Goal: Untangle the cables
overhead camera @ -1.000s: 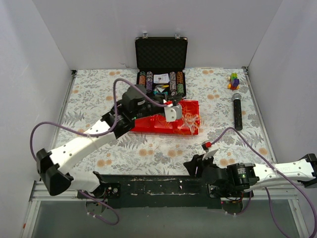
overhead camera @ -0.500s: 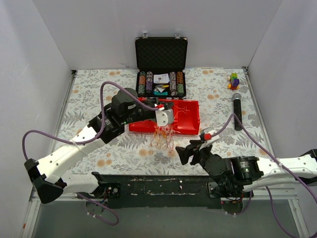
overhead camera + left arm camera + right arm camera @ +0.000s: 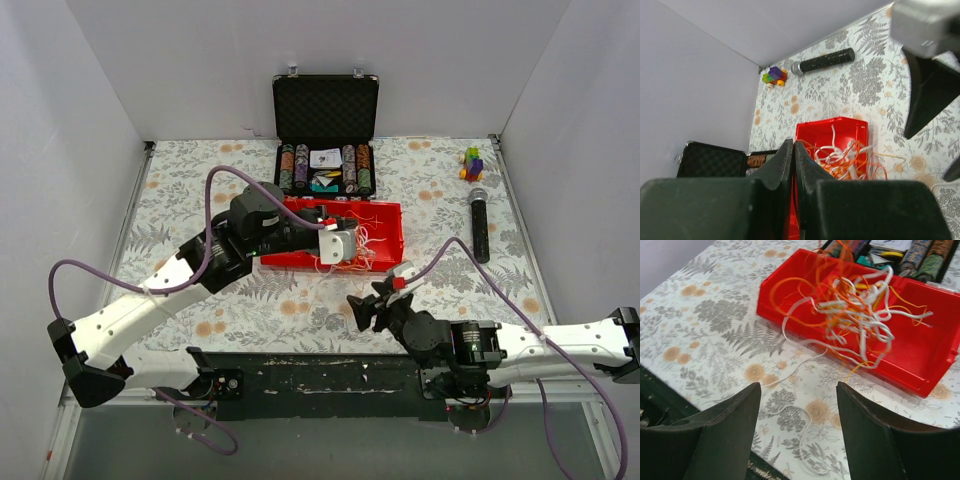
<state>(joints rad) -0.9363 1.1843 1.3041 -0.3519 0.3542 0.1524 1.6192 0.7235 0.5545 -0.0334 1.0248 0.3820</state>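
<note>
The cables (image 3: 365, 240) are a tangle of thin orange, yellow and white wires hanging over the red bin (image 3: 387, 214). My left gripper (image 3: 345, 245) is shut on an orange strand at the tangle's left side. In the left wrist view the jaws (image 3: 794, 144) are pressed together with the orange wire coming out at their tip, and the tangle (image 3: 850, 157) hangs beyond them. My right gripper (image 3: 368, 300) is open and empty, just near of the bin. In the right wrist view its gripper (image 3: 799, 390) faces the tangle (image 3: 855, 305). A white strand (image 3: 805, 360) trails onto the table.
An open black case (image 3: 326, 140) with poker chips stands behind the bin. A black microphone (image 3: 479, 225) lies at the right and a small toy of coloured blocks (image 3: 471, 162) at the far right. White walls close in the floral table (image 3: 200, 180).
My left gripper has moved a little, still holding the cables over the bin. My right arm has swung left and forward toward the bin, jaws open.
</note>
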